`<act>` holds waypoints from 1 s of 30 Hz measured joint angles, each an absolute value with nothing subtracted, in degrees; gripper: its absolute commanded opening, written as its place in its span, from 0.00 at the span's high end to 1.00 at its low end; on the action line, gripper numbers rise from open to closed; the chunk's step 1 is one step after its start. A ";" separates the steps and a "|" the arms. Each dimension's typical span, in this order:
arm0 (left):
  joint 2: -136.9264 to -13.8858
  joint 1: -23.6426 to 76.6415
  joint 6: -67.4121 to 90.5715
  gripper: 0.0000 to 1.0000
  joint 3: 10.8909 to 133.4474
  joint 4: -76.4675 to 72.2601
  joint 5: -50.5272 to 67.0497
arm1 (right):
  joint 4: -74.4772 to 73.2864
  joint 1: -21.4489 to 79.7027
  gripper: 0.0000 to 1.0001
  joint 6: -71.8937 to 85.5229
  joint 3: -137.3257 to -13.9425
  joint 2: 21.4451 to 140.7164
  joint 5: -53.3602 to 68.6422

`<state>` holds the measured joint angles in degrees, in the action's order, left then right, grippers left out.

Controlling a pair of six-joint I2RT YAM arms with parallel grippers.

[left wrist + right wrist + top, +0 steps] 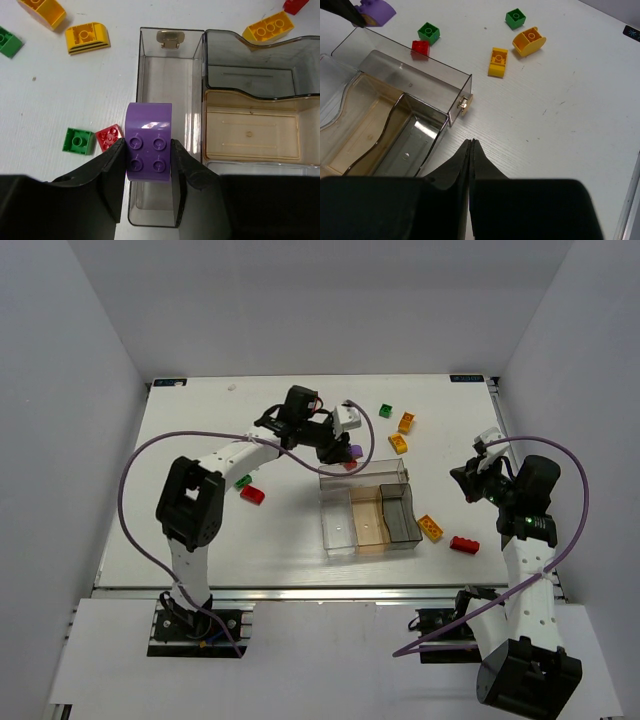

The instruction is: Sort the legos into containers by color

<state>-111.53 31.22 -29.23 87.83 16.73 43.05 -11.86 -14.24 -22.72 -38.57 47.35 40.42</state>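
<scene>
My left gripper [148,155] is shut on the lilac rounded piece [148,142], studs up, and holds it over one end of the tray's wide clear compartment [141,75]. From above, the lilac piece [354,451] is at the far left corner of the clear tray [330,530]. My right gripper [471,142] is shut and empty, hovering right of the tray [415,75]; it also shows in the top view [470,480]. A green brick [78,141] and a red brick [109,137] lie beside the tray. All compartments look empty.
Two yellow bricks [406,422] [398,443] and a green one [385,411] lie behind the tray. An orange brick [430,527] and a red brick [463,544] lie to its right. A red brick [252,494] and a green one [243,481] lie to its left.
</scene>
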 measured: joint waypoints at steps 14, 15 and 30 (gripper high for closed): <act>-117.08 35.59 -34.13 0.57 90.74 22.68 34.22 | -11.90 -14.24 0.96 -22.96 -38.57 48.27 40.23; -117.08 35.86 -34.30 0.52 90.96 22.85 33.71 | -11.88 -14.26 0.95 -22.96 -38.57 48.27 40.23; -113.75 36.34 -29.80 0.91 90.70 23.35 30.44 | -11.99 -14.26 0.58 -24.10 -38.57 48.27 40.29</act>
<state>-113.75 36.34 -29.80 90.70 23.35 30.44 -11.99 -14.26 -24.10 -38.57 48.27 40.29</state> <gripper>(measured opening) 0.417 0.417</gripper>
